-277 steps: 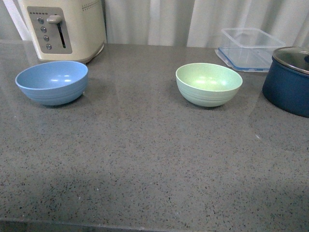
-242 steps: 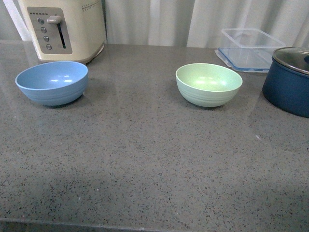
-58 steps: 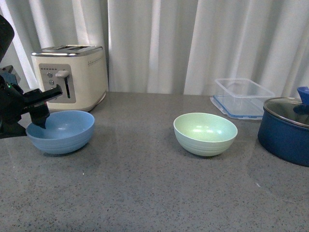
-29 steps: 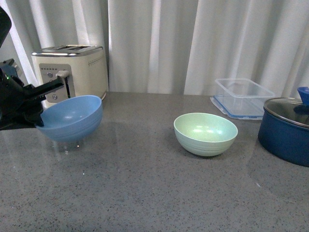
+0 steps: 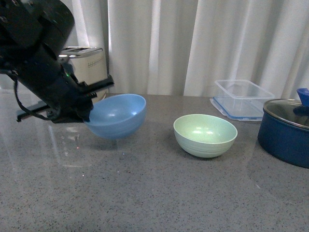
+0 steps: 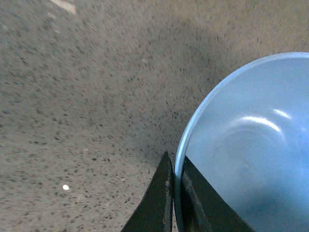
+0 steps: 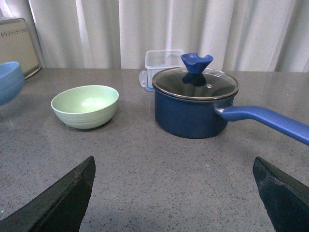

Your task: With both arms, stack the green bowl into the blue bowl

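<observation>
Two bowls over one grey speckled counter (image 5: 154,193): the left gripper (image 6: 175,198) pinches the rim of the blue bowl (image 5: 117,115) between its flat black fingers, holding it tilted and clear of the surface. The green bowl (image 5: 205,135) sits upright on the counter nearby, to its right. The right gripper (image 7: 174,162) hangs low, jaws spread wide, facing a navy lidded pot (image 7: 193,108).

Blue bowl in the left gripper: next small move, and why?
Probably lower and level the light sky-blue round matte bowl onto the speckled grey counter, short of the pale mint-green round bowl. The left gripper is shut on its rim, holding it tilted above the counter; the green bowl sits apart, untouched by the open right gripper, so blue likely needs to rest first.
</observation>
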`<act>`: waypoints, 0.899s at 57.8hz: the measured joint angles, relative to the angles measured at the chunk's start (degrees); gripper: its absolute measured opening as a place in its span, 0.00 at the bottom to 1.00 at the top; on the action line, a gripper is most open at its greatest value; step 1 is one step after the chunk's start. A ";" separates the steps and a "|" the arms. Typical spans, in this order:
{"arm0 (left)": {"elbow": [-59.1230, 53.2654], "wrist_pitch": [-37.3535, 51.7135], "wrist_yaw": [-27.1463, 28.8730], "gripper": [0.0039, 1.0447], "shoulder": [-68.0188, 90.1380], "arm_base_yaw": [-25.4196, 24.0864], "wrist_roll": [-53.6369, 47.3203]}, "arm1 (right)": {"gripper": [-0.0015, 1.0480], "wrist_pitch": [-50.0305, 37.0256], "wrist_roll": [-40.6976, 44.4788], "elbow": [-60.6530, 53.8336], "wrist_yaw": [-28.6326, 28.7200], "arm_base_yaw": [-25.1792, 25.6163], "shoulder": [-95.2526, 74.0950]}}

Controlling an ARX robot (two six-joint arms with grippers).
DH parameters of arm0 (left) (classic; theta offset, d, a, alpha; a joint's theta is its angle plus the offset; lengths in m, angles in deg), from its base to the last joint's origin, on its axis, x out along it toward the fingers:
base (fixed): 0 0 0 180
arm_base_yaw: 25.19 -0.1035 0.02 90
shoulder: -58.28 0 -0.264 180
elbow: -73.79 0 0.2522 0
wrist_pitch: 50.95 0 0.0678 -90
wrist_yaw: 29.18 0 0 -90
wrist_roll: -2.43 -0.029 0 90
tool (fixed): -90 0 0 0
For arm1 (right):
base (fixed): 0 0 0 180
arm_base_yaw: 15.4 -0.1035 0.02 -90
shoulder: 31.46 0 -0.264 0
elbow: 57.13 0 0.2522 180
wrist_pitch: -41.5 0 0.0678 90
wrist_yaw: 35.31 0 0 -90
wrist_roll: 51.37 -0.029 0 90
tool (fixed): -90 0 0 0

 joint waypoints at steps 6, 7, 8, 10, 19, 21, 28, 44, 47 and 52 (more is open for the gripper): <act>1.46 -0.85 0.74 0.03 2.75 1.51 -0.17 | 0.90 0.00 0.00 0.00 0.00 0.00 0.00; 1.79 -1.01 1.05 0.03 3.26 1.86 -0.31 | 0.90 0.00 0.00 0.00 0.00 0.00 0.00; 1.95 -1.07 1.14 0.03 3.52 2.03 -0.39 | 0.90 0.00 0.00 0.00 0.00 0.00 0.00; 2.38 -1.31 1.16 0.03 4.26 2.47 -0.39 | 0.90 0.00 0.00 0.00 0.00 0.00 0.00; 5.22 -2.03 1.55 0.03 6.16 4.24 -0.57 | 0.90 0.00 0.00 0.00 0.00 0.00 0.00; 5.46 -2.05 1.64 0.03 6.29 4.46 -0.63 | 0.90 0.00 0.00 0.00 0.00 0.00 0.00; 5.97 -2.45 3.13 0.07 6.75 5.05 -1.03 | 0.90 0.00 0.00 0.00 0.00 0.00 0.00; 5.68 -1.75 3.45 0.50 4.52 4.39 -4.07 | 0.90 0.00 0.00 0.00 0.00 0.00 0.00; 4.57 -0.37 3.17 0.60 1.81 4.13 -5.44 | 0.90 0.00 0.00 0.00 0.00 0.00 0.00; 1.62 2.73 3.13 0.74 -3.72 3.91 -7.76 | 0.90 0.00 0.00 0.00 0.00 0.00 0.00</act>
